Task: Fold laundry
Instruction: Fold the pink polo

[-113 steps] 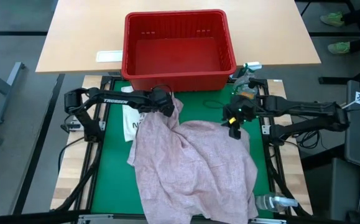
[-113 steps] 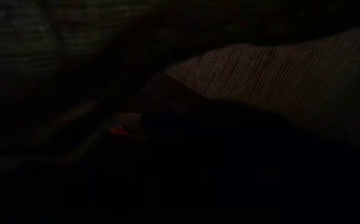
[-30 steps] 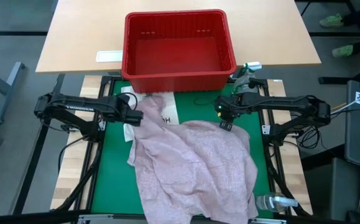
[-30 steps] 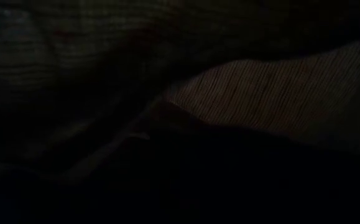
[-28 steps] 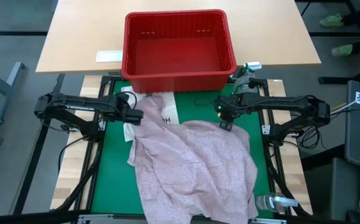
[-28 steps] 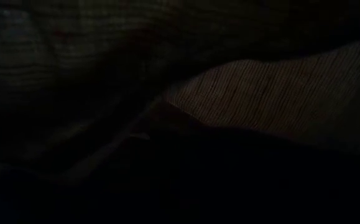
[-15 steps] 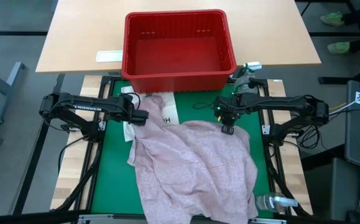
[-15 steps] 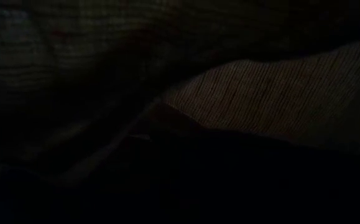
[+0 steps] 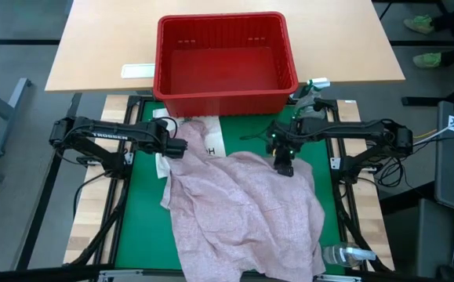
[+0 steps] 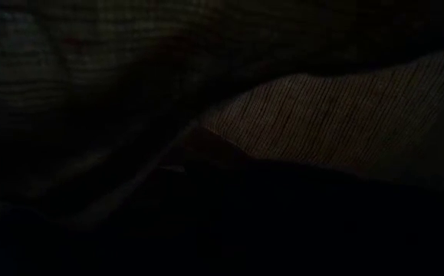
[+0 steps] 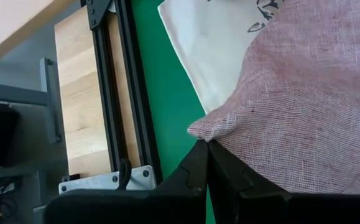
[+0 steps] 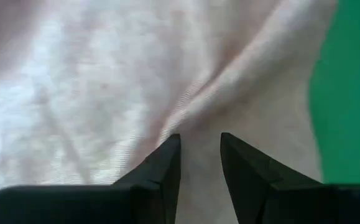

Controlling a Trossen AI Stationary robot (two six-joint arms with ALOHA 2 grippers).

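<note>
The laundry in view is one pale pink heathered shirt (image 9: 242, 207), spread in loose wrinkles over the green mat (image 9: 144, 204). Its near edge runs off the mat's front, and cloth (image 10: 337, 115) fills the dark low view. My left gripper (image 9: 181, 149) is shut on the shirt's far left edge. My right gripper (image 9: 285, 168) points steeply down over the shirt's far right part. Its fingers stand a little apart on either side of a raised fold (image 12: 229, 81). My left gripper pinches a folded point of the shirt's far left edge (image 11: 209, 132) between its two fingertips. It comes slanting down from the table's left. That point is drawn out toward the fingers while the rest of the shirt lies on the mat. My right gripper's fingertips (image 12: 170, 146) are close over the cloth; I cannot tell whether they touch it.
A red plastic basket (image 9: 223, 59) stands on the wooden table beyond the mat's far edge. A white printed cloth (image 9: 211, 139) lies partly under the shirt near my left gripper. A clear bottle (image 9: 344, 254) lies at the near right corner. Black frame rails (image 9: 125, 180) border the mat.
My right gripper has turned at the wrist and tipped more steeply down over the shirt's far right part, coming down closer to the cloth. The shirt's far left part has shifted to the left.
</note>
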